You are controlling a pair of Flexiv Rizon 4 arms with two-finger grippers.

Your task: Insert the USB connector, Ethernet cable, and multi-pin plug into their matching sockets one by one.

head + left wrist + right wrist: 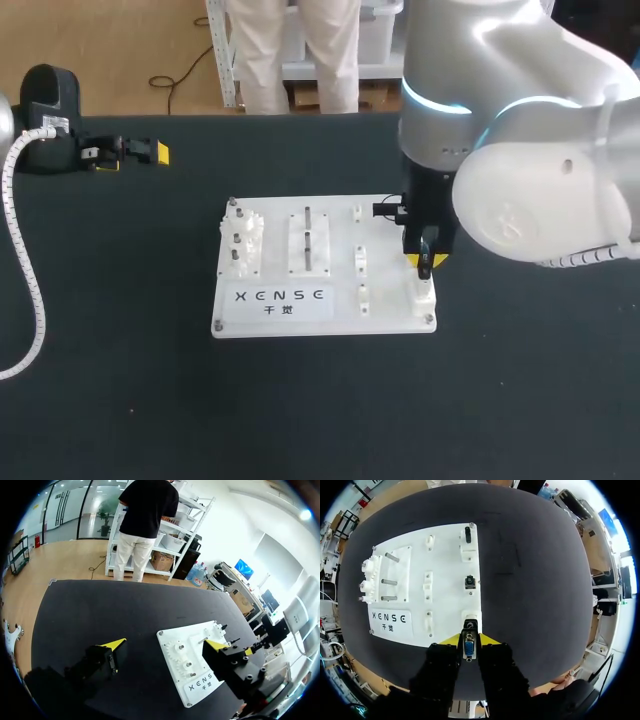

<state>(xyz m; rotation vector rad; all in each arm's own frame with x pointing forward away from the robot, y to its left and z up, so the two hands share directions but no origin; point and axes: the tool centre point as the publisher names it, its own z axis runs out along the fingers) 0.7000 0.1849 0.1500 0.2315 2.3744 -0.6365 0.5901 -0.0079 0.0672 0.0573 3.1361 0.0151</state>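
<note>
**Tabletop (120, 400) log: plug over corner socket**

White board (320, 315) is lying mid-tabletop. Right gripper (469, 641) fingers are clamping the multi-pin plug (469, 649) over the socket (470, 616) at the board's near right corner. Left gripper (167, 643) is hanging well apart, fingers wide, holding nothing.

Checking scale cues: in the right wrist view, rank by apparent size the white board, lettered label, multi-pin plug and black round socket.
Largest first:
white board
lettered label
multi-pin plug, nearest the camera, so unsure against the label
black round socket
</note>
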